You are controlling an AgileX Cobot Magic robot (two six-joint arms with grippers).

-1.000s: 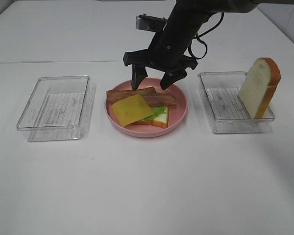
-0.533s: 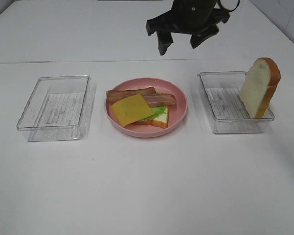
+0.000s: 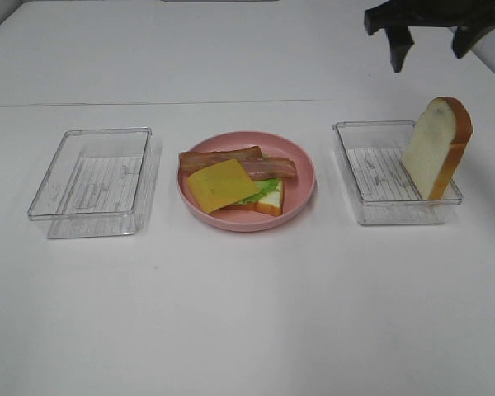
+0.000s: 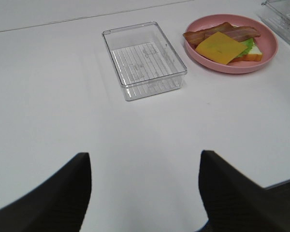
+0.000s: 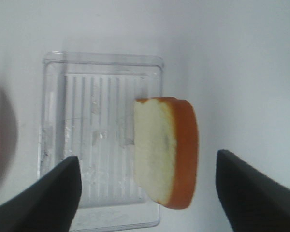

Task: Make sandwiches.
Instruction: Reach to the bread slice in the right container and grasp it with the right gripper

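Note:
On the round pink plate [image 3: 305, 194] lies a partial sandwich [image 3: 235, 183]: a bread slice under green lettuce, a yellow cheese square and two bacon strips; the left wrist view shows the same sandwich [image 4: 224, 43]. A second bread slice [image 3: 436, 147] stands on edge in the right clear tray [image 3: 371, 177], seen from above as the bread slice [image 5: 165, 150]. My right gripper [image 3: 431, 37] hangs open high above that tray, empty; in the right wrist view the gripper [image 5: 147, 186] straddles the slice from above. My left gripper [image 4: 145, 186] is open and empty over bare table, well short of the left tray.
An empty clear tray [image 3: 91, 181] sits left of the plate, also the tray [image 4: 144, 59] in the left wrist view. The white table has open room in front of all three containers. A seam line crosses the table behind them.
My right gripper has risen from just over the plate and swung right, to above the right tray. Food and trays have not moved. The left gripper is unchanged.

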